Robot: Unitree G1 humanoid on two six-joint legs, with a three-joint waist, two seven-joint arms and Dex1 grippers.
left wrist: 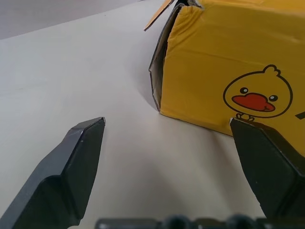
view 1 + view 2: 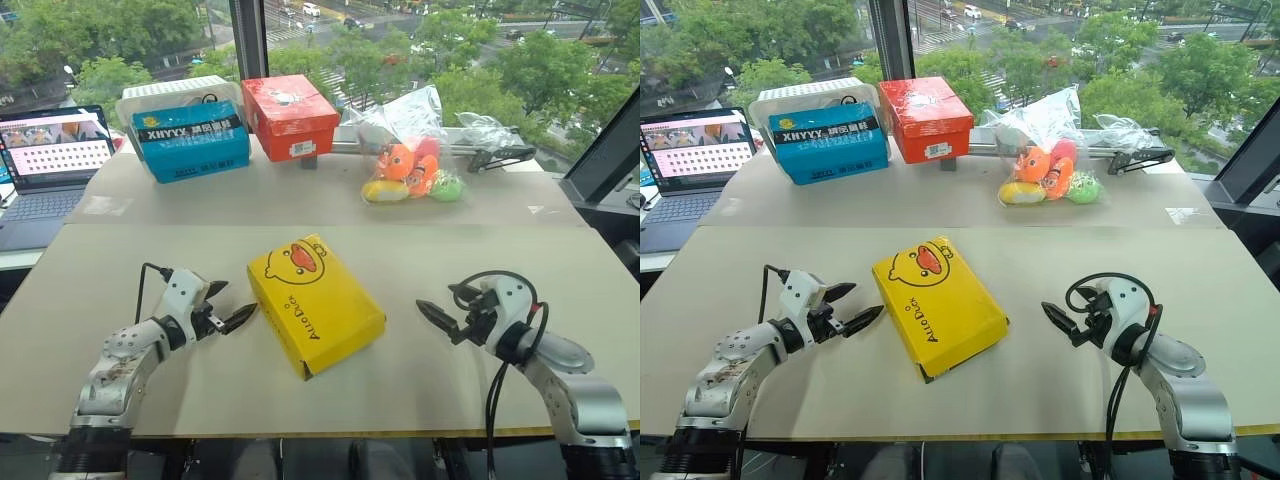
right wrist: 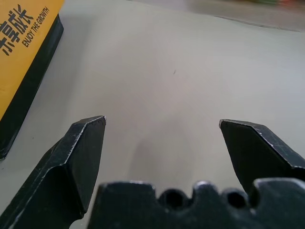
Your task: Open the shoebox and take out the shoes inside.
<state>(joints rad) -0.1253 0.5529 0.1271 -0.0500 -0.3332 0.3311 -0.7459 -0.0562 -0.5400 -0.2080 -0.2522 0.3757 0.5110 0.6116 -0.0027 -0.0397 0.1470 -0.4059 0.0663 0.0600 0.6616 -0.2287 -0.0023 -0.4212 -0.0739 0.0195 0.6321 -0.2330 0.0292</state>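
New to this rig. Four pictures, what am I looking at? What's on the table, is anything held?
It is a humanoid robot with two arms, each ending in a two-finger black gripper. The two wide pictures come from a stereo camera on its head looking down over the arms; the two close-ups come from cameras on the wrists, looking along each gripper's fingers.

On the table lies the closed yellow shoebox with a duck face. Further back are a blue box, a red-orange box, a clear bag of plush toys and a laptop.

The left gripper and the right gripper sit either side of the shoebox, both open, holding nothing.
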